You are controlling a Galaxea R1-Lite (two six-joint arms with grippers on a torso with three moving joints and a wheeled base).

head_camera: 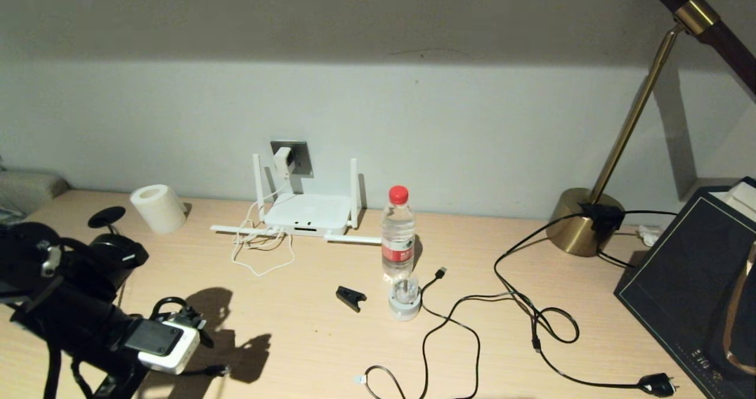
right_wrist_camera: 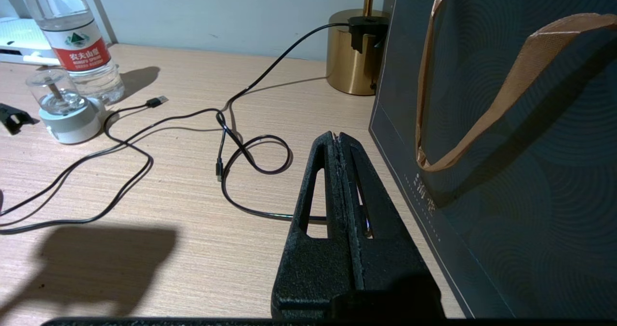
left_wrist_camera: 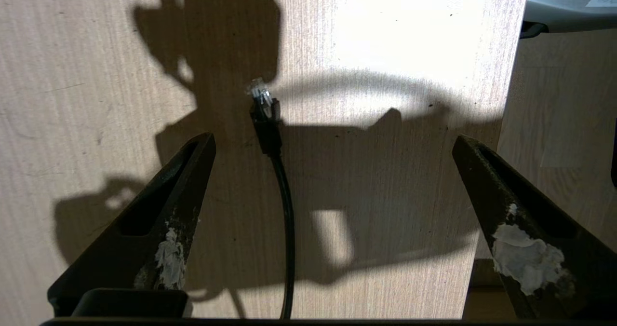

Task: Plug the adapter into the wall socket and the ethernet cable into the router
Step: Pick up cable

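The white adapter (head_camera: 283,162) sits in the grey wall socket (head_camera: 300,154), and its thin white cord runs down to the router (head_camera: 304,213) on the desk below. The ethernet cable (left_wrist_camera: 285,210) lies on the desk near the front left, its clear-tipped connector (left_wrist_camera: 263,106) pointing away. My left gripper (left_wrist_camera: 333,140) hovers over it, open wide; the cable runs between the fingers, closer to one fingertip (left_wrist_camera: 205,145), untouched. In the head view the connector (head_camera: 223,370) shows just past my left arm (head_camera: 88,322). My right gripper (right_wrist_camera: 337,135) is shut and empty, low over the desk beside a dark bag.
A water bottle (head_camera: 397,234), a small humidifier (head_camera: 405,304) with a thin USB cable (head_camera: 440,272) and a black clip (head_camera: 351,297) stand mid-desk. The brass lamp (head_camera: 585,222), its cord and black plug (head_camera: 658,384) lie right, next to the dark bag (head_camera: 691,281). A tissue roll (head_camera: 158,208) is back left.
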